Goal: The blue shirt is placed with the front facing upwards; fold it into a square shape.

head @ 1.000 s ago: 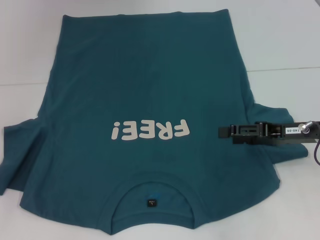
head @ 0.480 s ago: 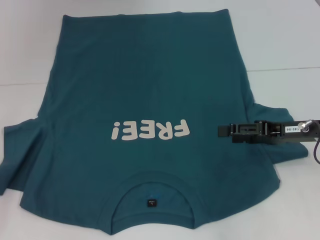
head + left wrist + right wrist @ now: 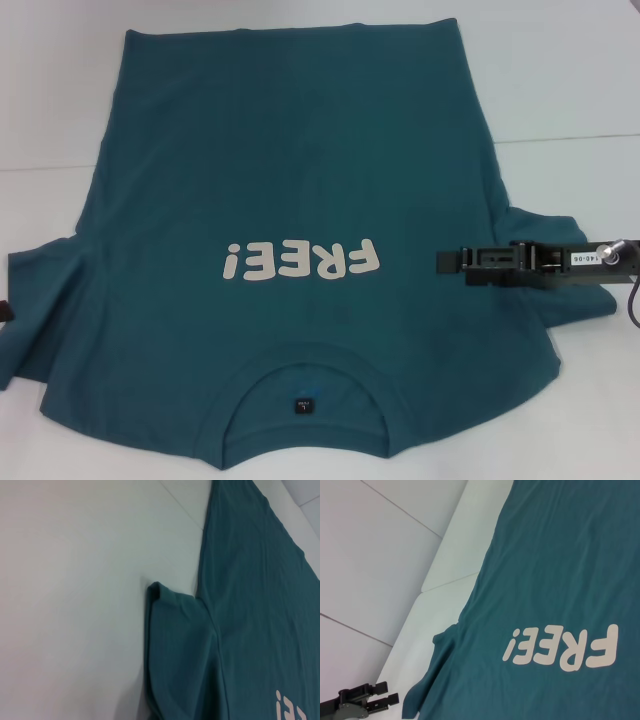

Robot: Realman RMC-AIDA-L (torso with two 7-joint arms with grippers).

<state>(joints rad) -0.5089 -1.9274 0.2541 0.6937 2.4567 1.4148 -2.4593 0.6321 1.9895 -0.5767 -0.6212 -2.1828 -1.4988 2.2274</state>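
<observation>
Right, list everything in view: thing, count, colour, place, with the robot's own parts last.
blue shirt: one, dark teal-blue, spread front-up across the table, collar nearest the robot.
"FREE!" lettering: one print, white, on the chest.
neck label: one, dark, inside the collar.
table: one, white, under the shirt.
right gripper: one, black, over the shirt by its right sleeve, fingers pointing inward.
left gripper: one, black, beside the shirt's left sleeve, fingers apart, barely entering the head view's left edge.
</observation>
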